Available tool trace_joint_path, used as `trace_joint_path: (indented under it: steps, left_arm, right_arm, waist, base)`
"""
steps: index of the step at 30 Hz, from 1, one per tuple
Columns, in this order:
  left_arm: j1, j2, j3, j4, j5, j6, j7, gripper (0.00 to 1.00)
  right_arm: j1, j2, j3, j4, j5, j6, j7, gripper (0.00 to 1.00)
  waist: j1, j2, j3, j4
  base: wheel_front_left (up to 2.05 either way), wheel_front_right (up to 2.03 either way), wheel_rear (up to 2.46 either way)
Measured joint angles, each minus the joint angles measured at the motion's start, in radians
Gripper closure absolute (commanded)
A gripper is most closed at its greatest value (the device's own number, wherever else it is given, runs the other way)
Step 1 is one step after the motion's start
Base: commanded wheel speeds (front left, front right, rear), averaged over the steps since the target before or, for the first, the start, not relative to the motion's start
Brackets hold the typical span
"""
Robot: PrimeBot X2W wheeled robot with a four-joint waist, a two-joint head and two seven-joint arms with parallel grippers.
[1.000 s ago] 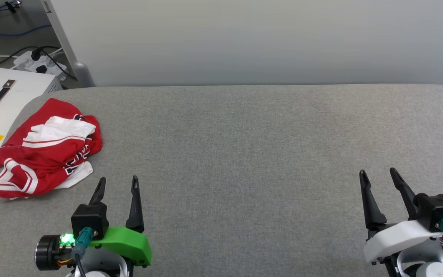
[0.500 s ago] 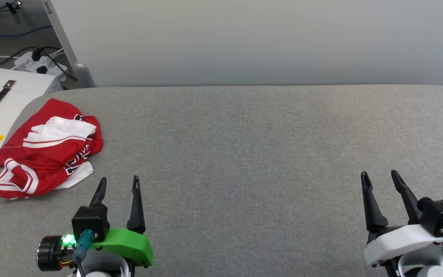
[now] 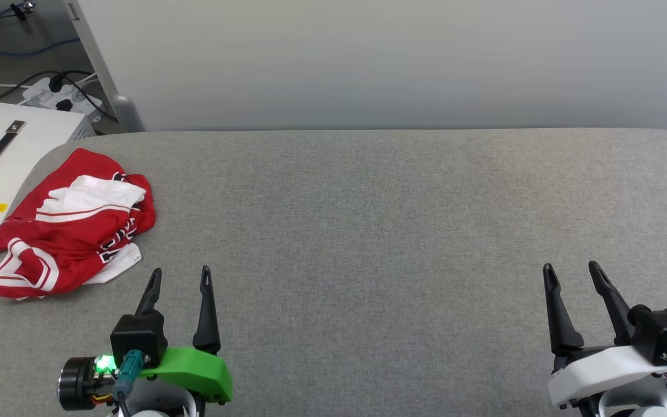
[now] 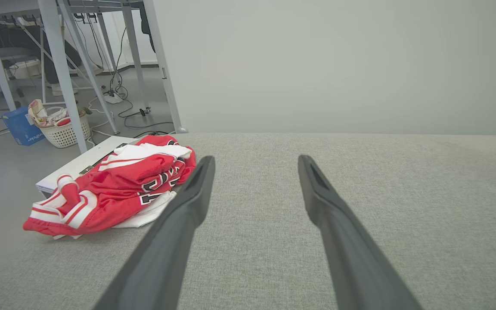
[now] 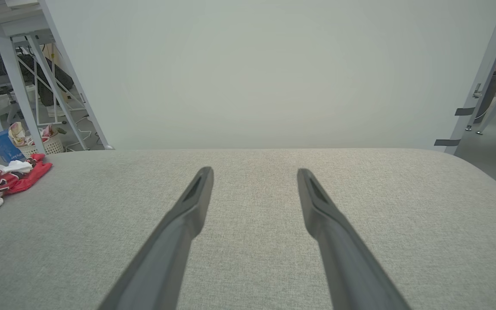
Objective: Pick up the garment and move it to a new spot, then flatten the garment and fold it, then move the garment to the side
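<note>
- Head view: almost nothing has changed over the last second. The garment [image 3: 70, 226] lies in the same crumpled heap at the left end of the grey tabletop [image 3: 368, 231]. Both pincers have only slid a shade lower in the picture.
- Head view: the left pincer [image 3: 181, 270] stands spread, near the heap but apart from it. The right pincer [image 3: 570, 265], also spread, is well apart from it at the other end. Neither holds anything, so I judge that the pick-up has not begun and the whole task is still ahead.
- Head view, containers: a white case [image 3: 15, 145] with a strap handle sits beside the tabletop's left end. Its lid is shut, so its contents are hidden.
- Left wrist view: the left pincer [image 4: 255, 158] gapes over bare tabletop. The garment [image 4: 119, 185] lies to its left, red with a white sleeve and black lettering.
- Left wrist view, containers: on the floor beyond, a white laundry basket [image 4: 65, 131] holds bunched cloth. A blue box [image 4: 20, 127] stands just beside it, and I cannot tell what is in it.
- Right wrist view: the right pincer [image 5: 254, 169] is spread over bare tabletop. The garment [image 5: 2, 181] lies at the far left, with the laundry basket [image 5: 41, 146] beyond it.
</note>
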Motion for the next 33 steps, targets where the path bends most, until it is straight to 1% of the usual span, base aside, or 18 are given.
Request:
trace_joint_path:
  steps: [33]
  left_arm:
    - [0.001,0.0,-0.013,0.043,-0.028,0.01,-0.07,0.0]
  right_arm:
    - [0.026,0.0,-0.007,0.009,0.011,0.0,-0.069,0.0]
  waist:
    - [0.0,0.0,0.004,0.002]
  base:
    - [0.0,0.0,0.0]
